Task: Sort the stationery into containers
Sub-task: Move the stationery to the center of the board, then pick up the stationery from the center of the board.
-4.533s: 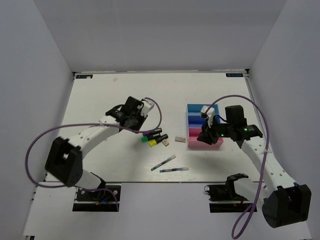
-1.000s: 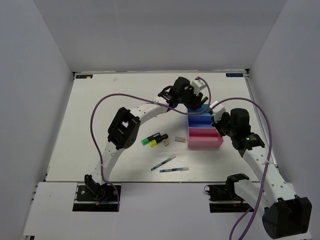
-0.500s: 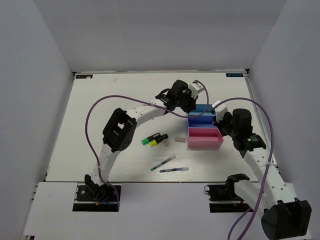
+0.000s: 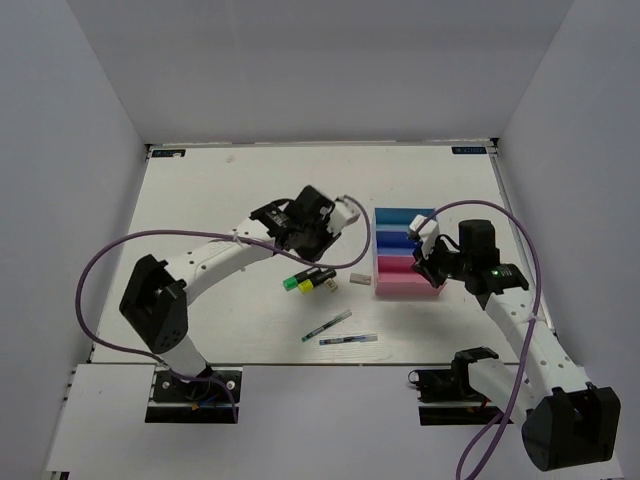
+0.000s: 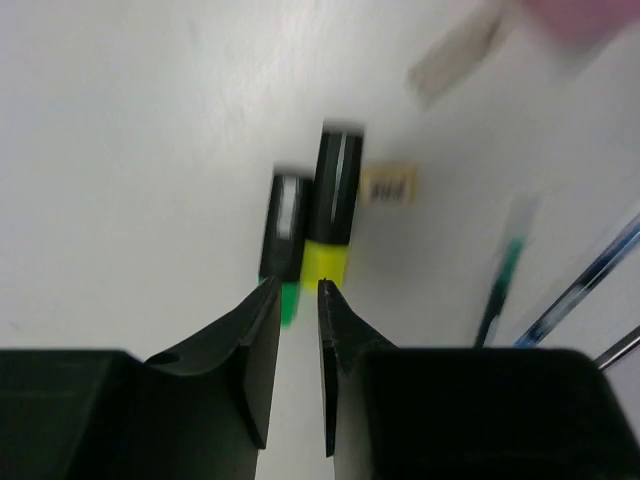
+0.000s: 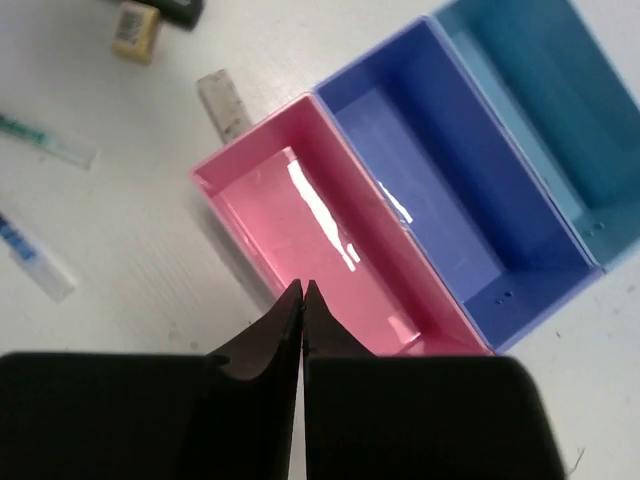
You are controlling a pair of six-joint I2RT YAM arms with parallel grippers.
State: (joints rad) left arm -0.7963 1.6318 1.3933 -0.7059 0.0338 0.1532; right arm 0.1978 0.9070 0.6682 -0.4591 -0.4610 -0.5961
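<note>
Left of the organiser (image 4: 400, 291), on the white table (image 4: 200, 200), lie the loose pieces of stationery. Closest to its pink bin (image 6: 300, 215) is a plain pale eraser (image 4: 360, 279), near the bin's wall but not touching it. Farther left of the organiser, a second eraser (image 4: 328, 288) with a printed label lies just beside the yellow highlighter (image 4: 312, 282). That highlighter's black body runs alongside the green highlighter (image 4: 296, 281). The two appear to touch, and their coloured caps point away from the organiser. A greenish pen (image 4: 327, 326) and a blue pen (image 4: 348, 340) lie left of the organiser and nearer the arm bases, close together at a shallow angle to each other.

The organiser is three joined open bins in a row. The light blue bin (image 6: 560, 110) is farthest from the arm bases, the darker blue bin (image 6: 440, 190) is in the middle, and the pink one is nearest.

The left gripper (image 5: 298, 287) hangs over the table left of the organiser, above the two highlighters. Its fingers are drawn close with a narrow slit between them and nothing in it. In its blurred wrist view the tips sit over the highlighters' cap ends.

The right gripper (image 6: 302, 290) hovers over the organiser's pink bin, toward the end away from the erasers. Its fingers are pressed together tip to tip and grasp nothing.
</note>
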